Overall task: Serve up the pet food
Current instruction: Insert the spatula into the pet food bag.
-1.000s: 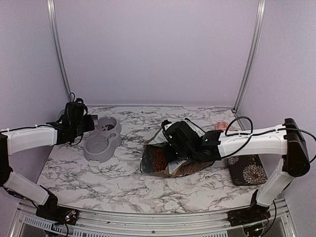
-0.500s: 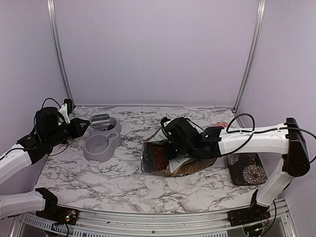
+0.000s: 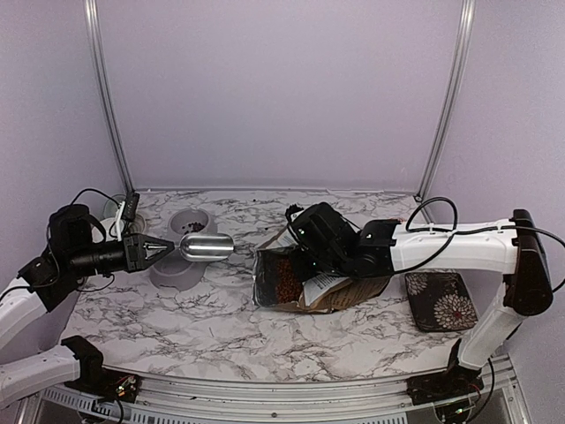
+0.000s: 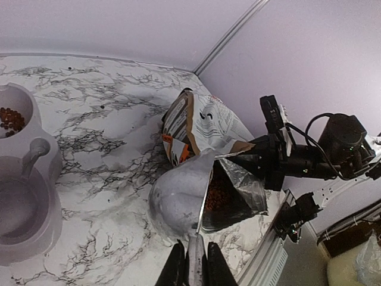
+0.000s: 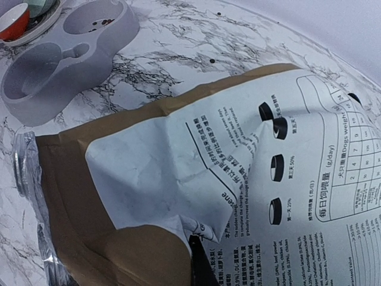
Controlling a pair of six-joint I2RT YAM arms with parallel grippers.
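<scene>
I am holding the left claw (image 4: pixel 195 265) narrow on the thin handle of the scoop (image 4: pixel 178 196). The fingers are pinching the handle from both sides, and the metal cup is sticking out straight ahead of the claw. From the wrist I am seeing only the back of the cup, so I cannot tell if it is carrying anything.

Below the claw and a little to its left, the feeder (image 4: pixel 53 196) is lying with a little pet food (image 4: pixel 9 118) in its far half. Further ahead, apart from the scoop's tip, the bag (image 4: pixel 208 128) is lying on its side with its mouth open towards the claw. Much more of the food is showing inside that mouth. The right claw (image 3: pixel 311 263) is closed on the bag's upper side and is holding the mouth up.

I am judging this step as the trip to the bag for a scoop. Next I am needing to bring the cup low into the mouth, open side first, without pushing the bag away.
</scene>
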